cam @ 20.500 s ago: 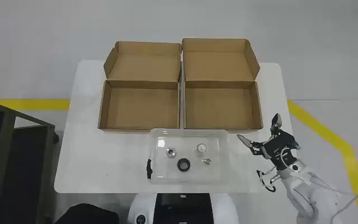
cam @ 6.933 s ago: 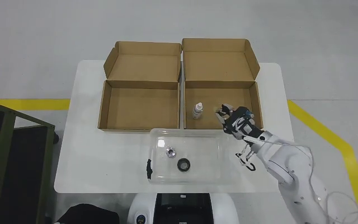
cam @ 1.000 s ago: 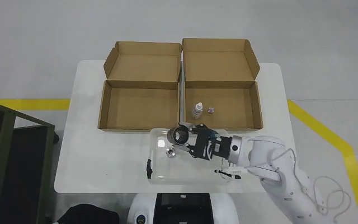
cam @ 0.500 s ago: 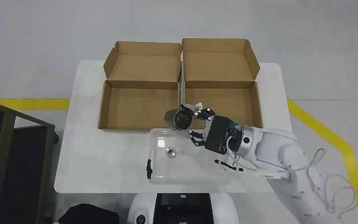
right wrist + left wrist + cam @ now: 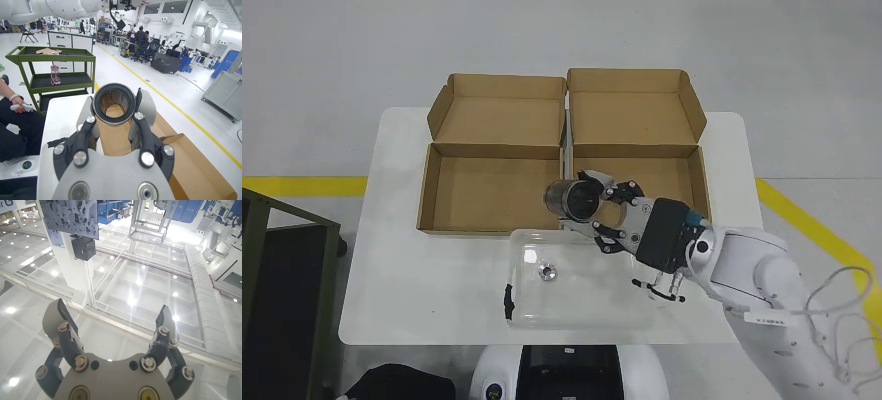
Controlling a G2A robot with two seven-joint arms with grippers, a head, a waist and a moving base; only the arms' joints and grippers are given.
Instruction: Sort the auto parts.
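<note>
Over the white counter point(image 5: 402, 280), a bearing point(image 5: 570, 200) is pinched between the right fingers point(image 5: 146, 108) above the inner wall of the left box point(image 5: 492, 195), seemingly for release there; the left fingers point(image 5: 52, 321) are spread.

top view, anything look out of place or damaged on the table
Nothing spilled or damaged. The only oddity is a black scrap on the clear tray's left rim, like torn tape. The right gripper grips the bearing squarely.
</note>
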